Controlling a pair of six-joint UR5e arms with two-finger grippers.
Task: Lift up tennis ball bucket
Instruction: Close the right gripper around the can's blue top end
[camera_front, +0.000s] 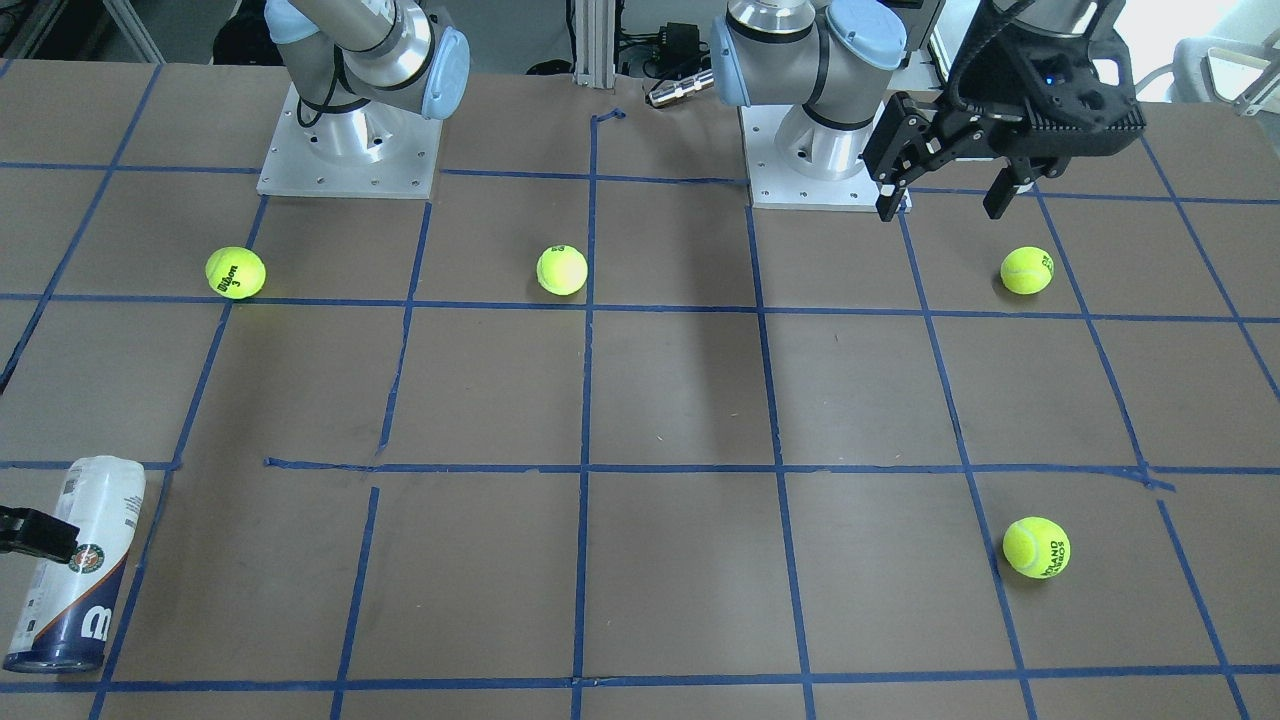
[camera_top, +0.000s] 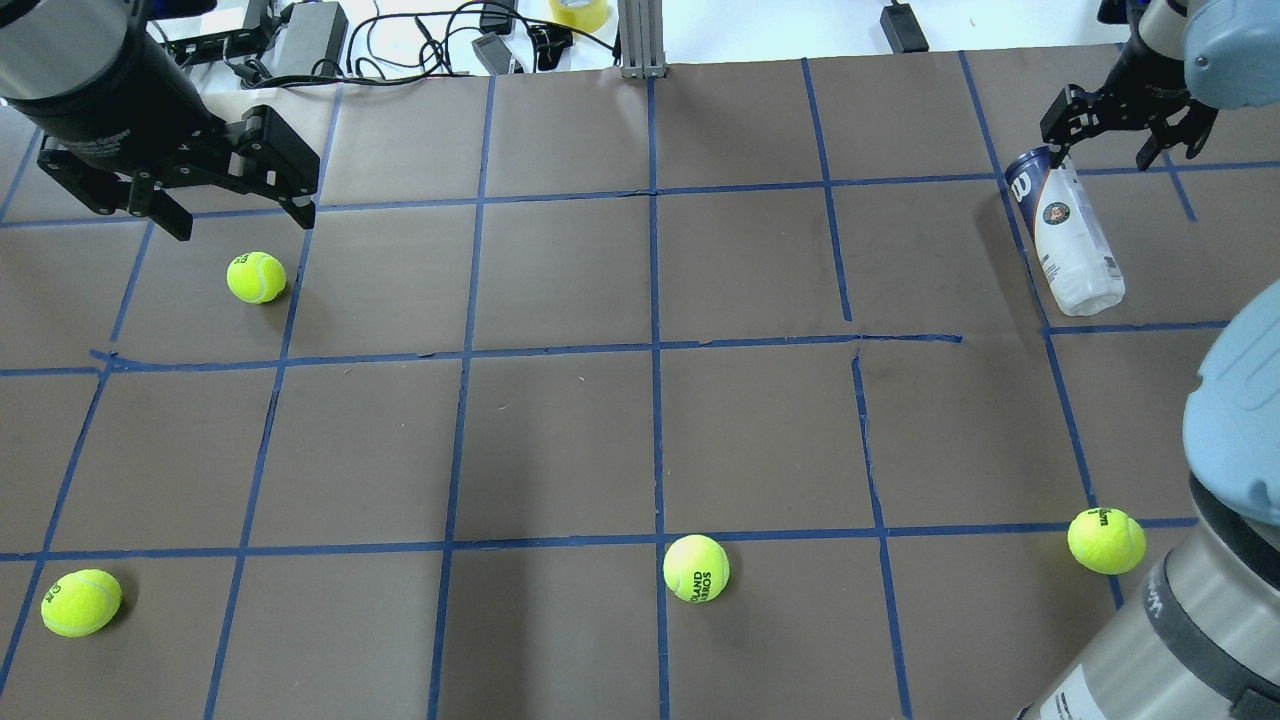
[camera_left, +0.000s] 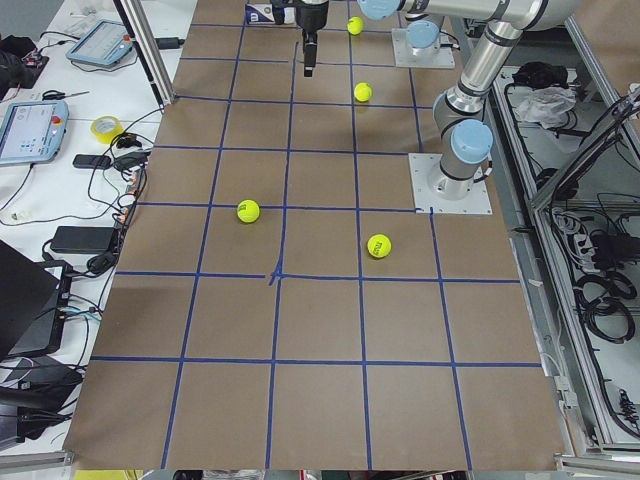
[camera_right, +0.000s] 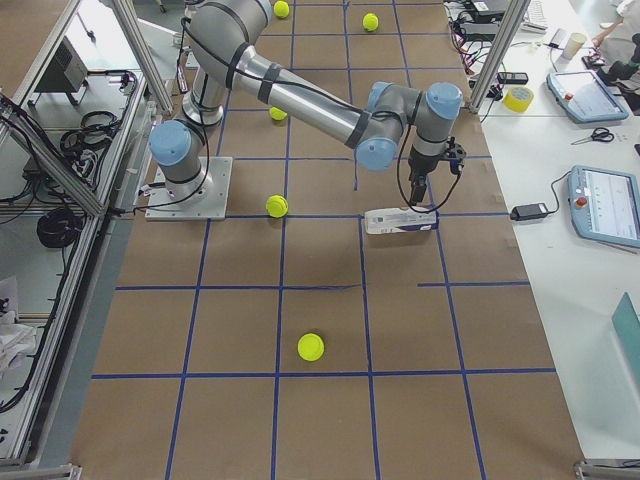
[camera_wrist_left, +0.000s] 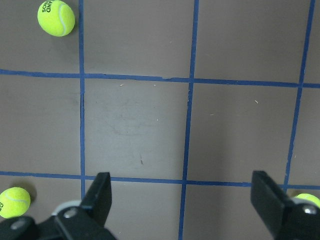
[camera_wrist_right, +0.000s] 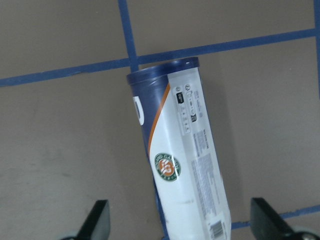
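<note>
The fingers (camera_wrist_right: 97, 222) of the right gripper (camera_top: 1098, 148) are spread wide well above the tennis ball bucket (camera_wrist_right: 185, 165), which is laid on its side on the surface (camera_top: 560, 440), at 2 o'clock in the overhead view. The left gripper (camera_top: 240, 215) is likewise held wide open, with a tennis ball (camera_top: 256, 277) at its 6 o'clock.

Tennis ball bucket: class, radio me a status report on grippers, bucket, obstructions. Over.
Left gripper open, empty, far off. Right gripper open, well above tennis ball bucket, no contact. Bucket flat on table. Tennis balls well clear.
</note>
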